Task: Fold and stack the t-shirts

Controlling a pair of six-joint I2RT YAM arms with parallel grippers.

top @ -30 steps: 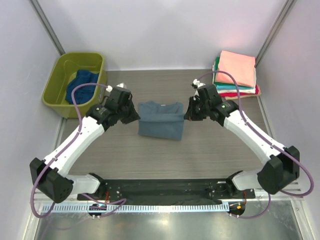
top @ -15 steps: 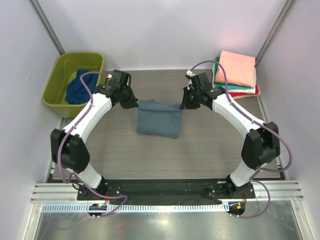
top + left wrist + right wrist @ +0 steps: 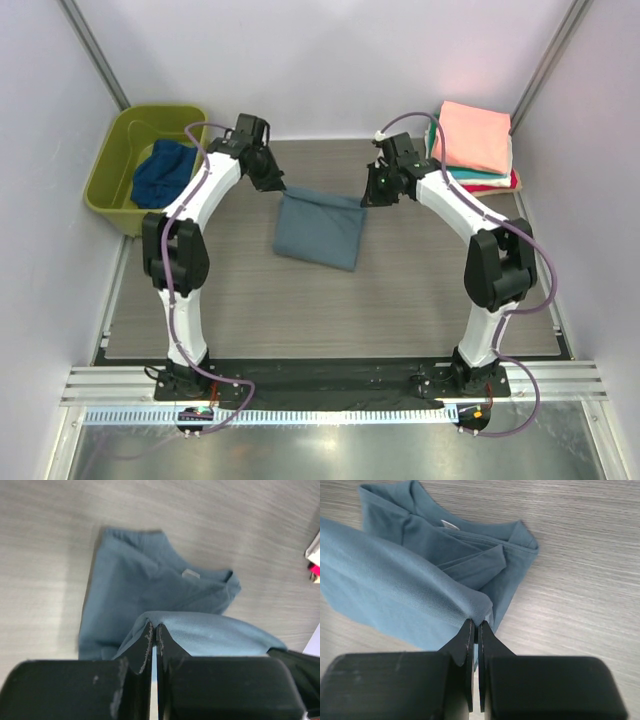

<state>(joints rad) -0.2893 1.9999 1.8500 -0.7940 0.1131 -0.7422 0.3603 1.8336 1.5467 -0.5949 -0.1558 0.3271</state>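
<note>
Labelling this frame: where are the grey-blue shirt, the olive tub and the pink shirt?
grey-blue shirt (image 3: pixel 318 232), top view, cloth centre.
olive tub (image 3: pixel 108 165), top view, left wall.
pink shirt (image 3: pixel 476 135), top view, upper face.

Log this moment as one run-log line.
step: folding grey-blue shirt | left gripper: shut on its edge | right gripper: shut on its edge | stack: pink shirt on top | tub: navy shirt inside

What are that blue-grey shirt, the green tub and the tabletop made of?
Grey-blue shirt: soft matte cloth, probably cotton; it drapes and creases. Green tub: looks like moulded plastic, smooth with a slight sheen. Tabletop: grey wood-grain surface, likely laminate; streaked grain lines.
</note>
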